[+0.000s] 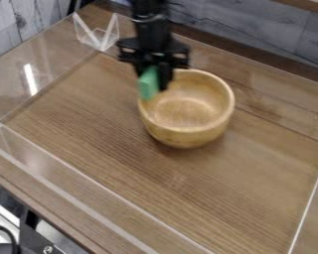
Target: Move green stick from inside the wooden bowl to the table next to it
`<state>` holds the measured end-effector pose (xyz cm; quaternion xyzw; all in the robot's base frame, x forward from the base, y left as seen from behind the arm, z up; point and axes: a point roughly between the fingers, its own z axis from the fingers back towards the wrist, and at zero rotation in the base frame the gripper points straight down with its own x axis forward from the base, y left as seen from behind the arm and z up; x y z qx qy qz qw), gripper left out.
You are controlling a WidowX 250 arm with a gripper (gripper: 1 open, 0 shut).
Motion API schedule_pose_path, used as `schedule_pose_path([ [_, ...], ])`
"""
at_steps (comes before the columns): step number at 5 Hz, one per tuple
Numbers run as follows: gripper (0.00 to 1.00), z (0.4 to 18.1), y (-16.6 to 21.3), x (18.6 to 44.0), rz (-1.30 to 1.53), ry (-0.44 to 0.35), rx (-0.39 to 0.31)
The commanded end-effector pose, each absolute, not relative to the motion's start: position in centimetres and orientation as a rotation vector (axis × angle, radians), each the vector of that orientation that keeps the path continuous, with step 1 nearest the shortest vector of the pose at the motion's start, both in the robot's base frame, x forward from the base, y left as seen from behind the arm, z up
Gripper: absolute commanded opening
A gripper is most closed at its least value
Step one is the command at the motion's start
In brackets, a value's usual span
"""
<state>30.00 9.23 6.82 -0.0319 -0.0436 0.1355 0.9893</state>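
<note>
My gripper (150, 69) points straight down from the black arm and is shut on the green stick (148, 84). The stick hangs upright from the fingers, just over the left rim of the wooden bowl (189, 134). Its lower end is level with the rim; whether it touches the rim I cannot tell. The bowl is round and light tan, and its pale inside holds nothing. It stands on the brown wood-grain table (82, 139), a little right of the middle.
Low clear acrylic walls (43, 184) edge the table at the front, left and right. A clear acrylic bracket (95, 32) stands at the back left corner. Bare wood-grain top (82, 104) lies left of and in front of the bowl.
</note>
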Motion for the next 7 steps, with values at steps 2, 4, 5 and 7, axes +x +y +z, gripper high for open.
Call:
schedule_pose_path([
  [2,0.00,8.2,10.1,31.5,0.248,-0.152,-0.050],
  [4,0.00,7.8,10.7,31.9,0.254,-0.150,-0.047],
  [5,0.00,7.7,14.3,31.6,0.268,-0.160,-0.032],
  [7,0.00,7.4,14.9,31.4,0.252,-0.148,-0.033],
])
